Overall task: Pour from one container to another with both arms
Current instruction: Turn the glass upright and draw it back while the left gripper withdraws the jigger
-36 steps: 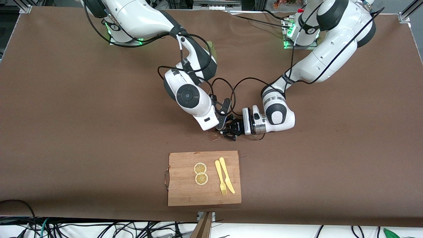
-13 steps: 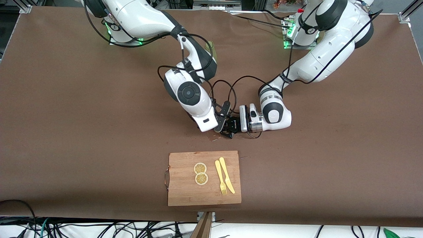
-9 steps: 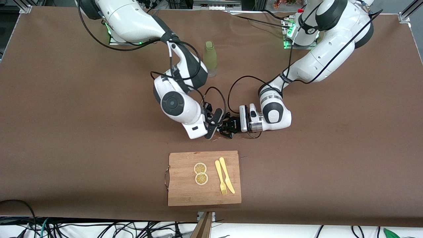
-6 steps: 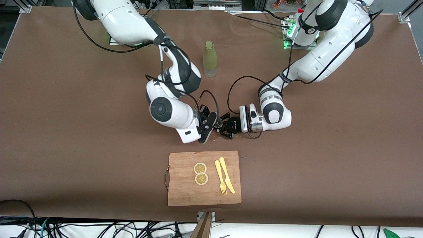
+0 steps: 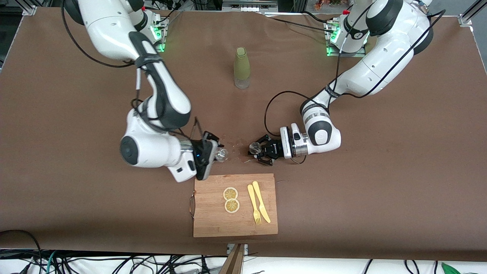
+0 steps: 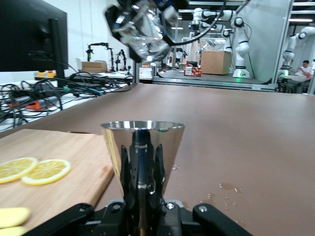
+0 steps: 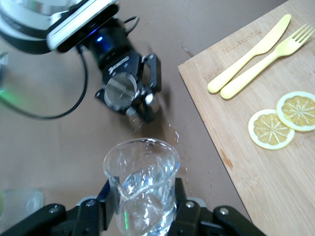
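On the brown tabletop, your right hand grips a glass beaker; left hand grips a metal cup. Draw them apart, then set them down.

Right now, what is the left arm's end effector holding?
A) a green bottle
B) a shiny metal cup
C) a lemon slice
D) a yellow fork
B: the left end effector grips a shiny metal cup; the fork and lemon slices lie on the cutting board, and the green bottle stands alone on the table.
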